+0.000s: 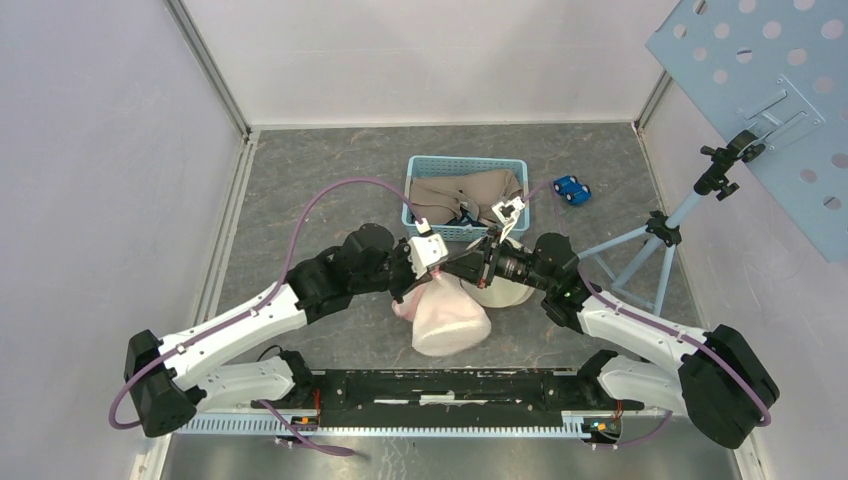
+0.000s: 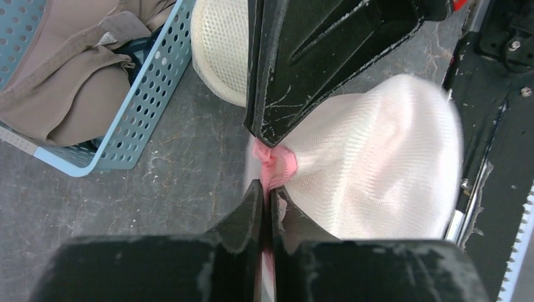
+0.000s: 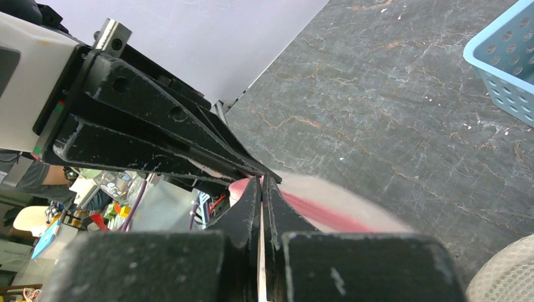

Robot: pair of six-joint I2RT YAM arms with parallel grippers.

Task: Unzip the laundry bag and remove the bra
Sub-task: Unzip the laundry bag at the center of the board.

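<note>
The left arm [image 1: 250, 320] reaches from its base at the near left corner up and to the right, elbow bent, with its wrist over the middle of the table [image 1: 320, 180]. The right arm [image 1: 640, 335] mirrors it from the near right corner, so the two wrists meet nose to nose just in front of the blue basket [image 1: 415, 170]. The laundry bag [image 1: 450, 318], white mesh with a pink tint, hangs in the air right under that meeting point, nearer the arm bases than the basket. In the left wrist view the left gripper [image 2: 266, 189] has its jaws drawn almost together, pinching a bunched pink edge [image 2: 275, 167] of the bag. The right gripper [image 3: 261, 185] has its jaws pressed tight, the tip right at that same pink bunch; whether it has caught any fabric cannot be told. A second, cream mesh bag [image 2: 220, 44] sits just beside the basket, under the right wrist. Beige cloth [image 1: 450, 190] fills the basket, and a blue toy car [image 1: 571, 188] sits to its right.
</note>
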